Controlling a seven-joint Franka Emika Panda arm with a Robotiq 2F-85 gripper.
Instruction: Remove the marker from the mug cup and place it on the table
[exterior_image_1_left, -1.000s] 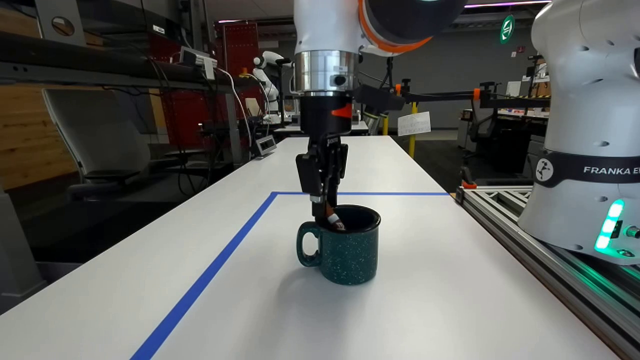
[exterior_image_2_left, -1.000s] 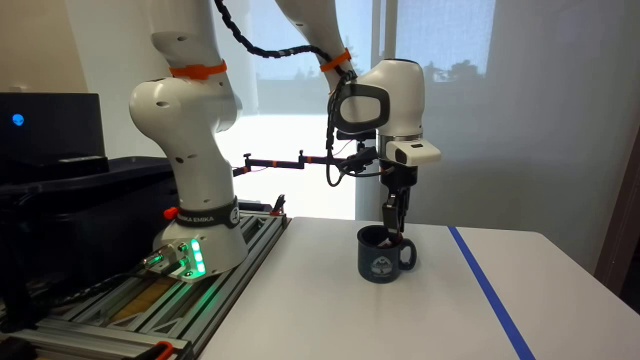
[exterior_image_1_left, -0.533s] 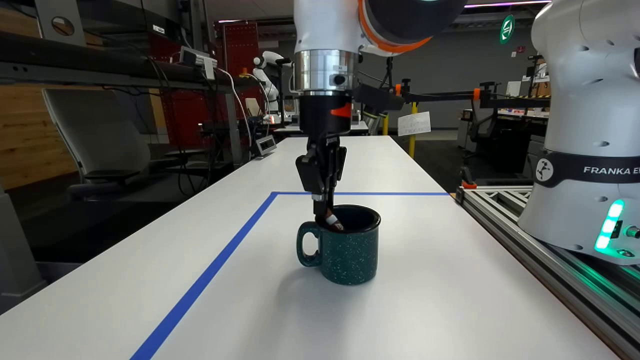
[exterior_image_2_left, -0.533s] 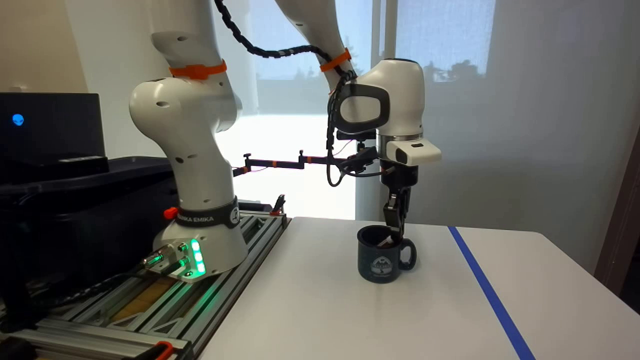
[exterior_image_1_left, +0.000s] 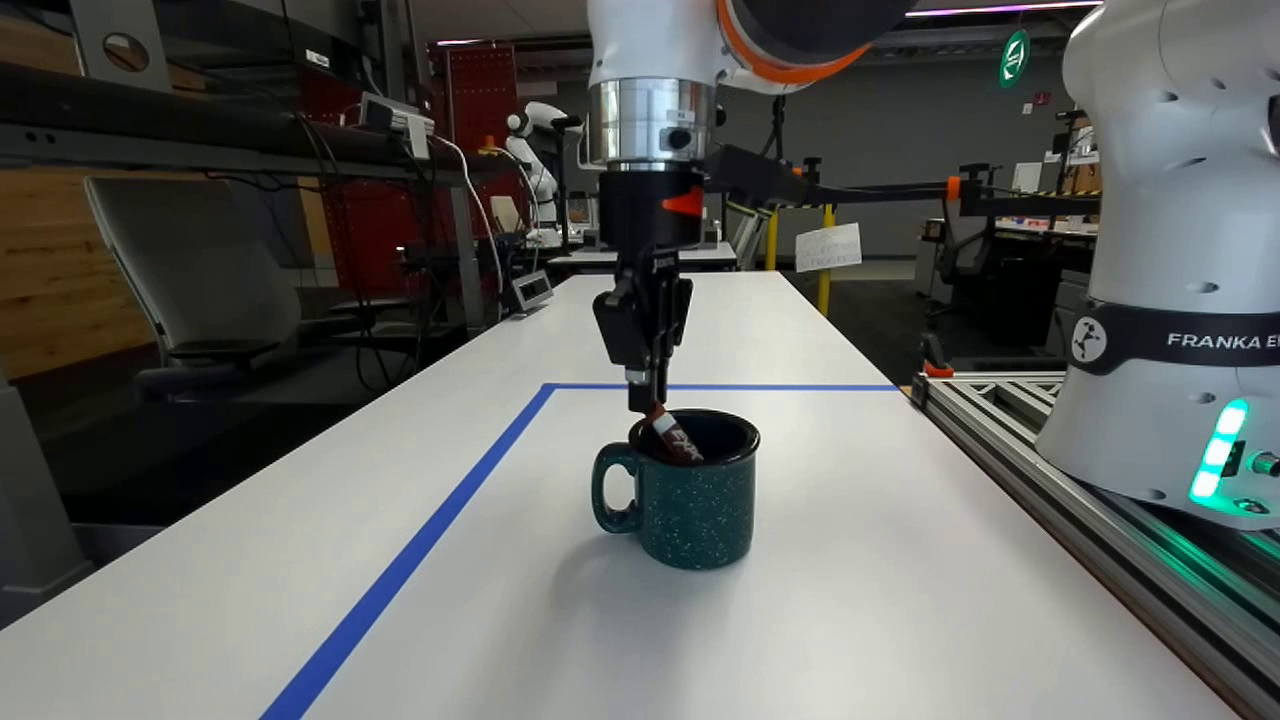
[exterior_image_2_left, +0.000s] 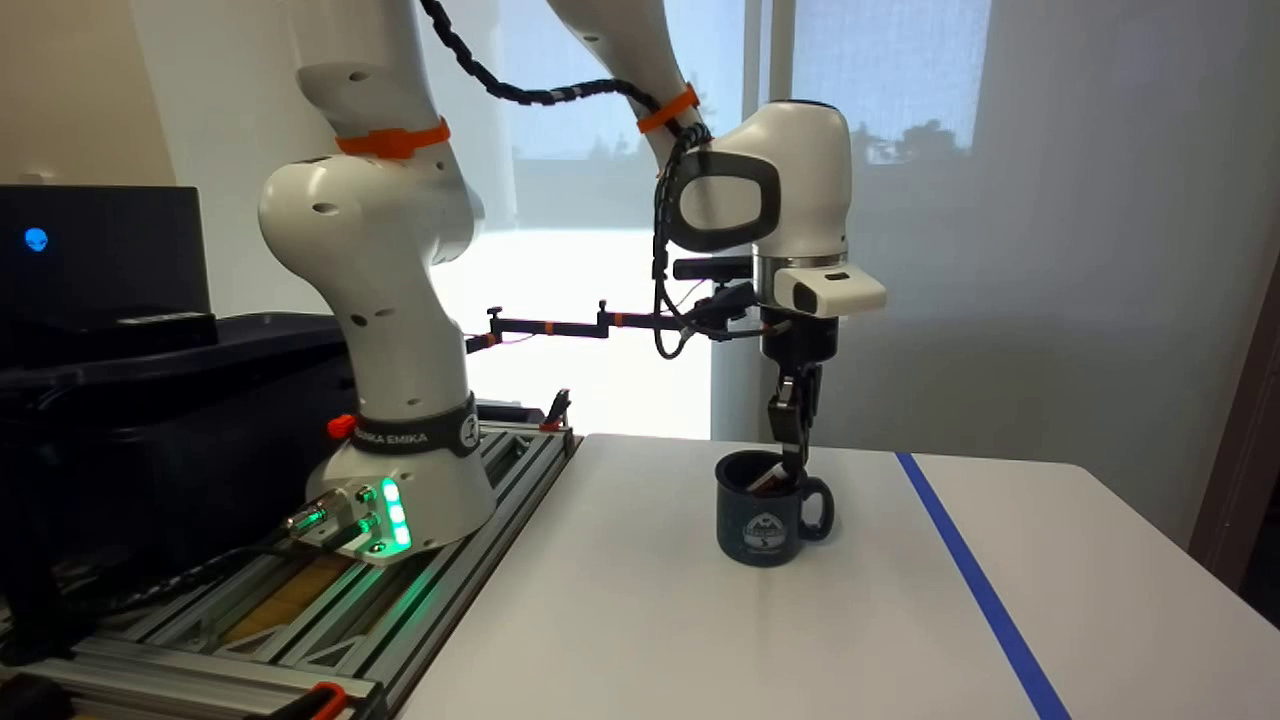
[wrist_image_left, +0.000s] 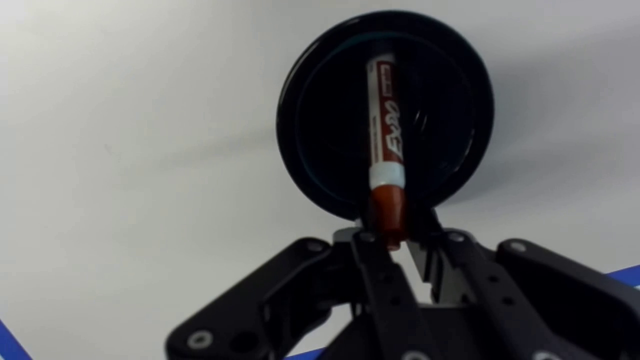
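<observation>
Gripper (wrist_image_left: 394, 220) and marker (wrist_image_left: 386, 120) came up a bit. Left in an exterior view, blue tape (exterior_image_1_left: 452, 508); next, fingers (exterior_image_1_left: 643, 396) clamped on the marker's cap (wrist_image_left: 389, 207), body (exterior_image_1_left: 678, 437) slanting right, down inside the mug cup (exterior_image_1_left: 697, 520). Tip's too dark to call imo.

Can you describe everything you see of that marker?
The marker has a red and white barrel lettered "Expo", a white band and an orange-red cap, all plastic-looking. It leans, pinched at its cap by the gripper, lower end inside the mug cup; whether it touches the mug is unclear.
</observation>
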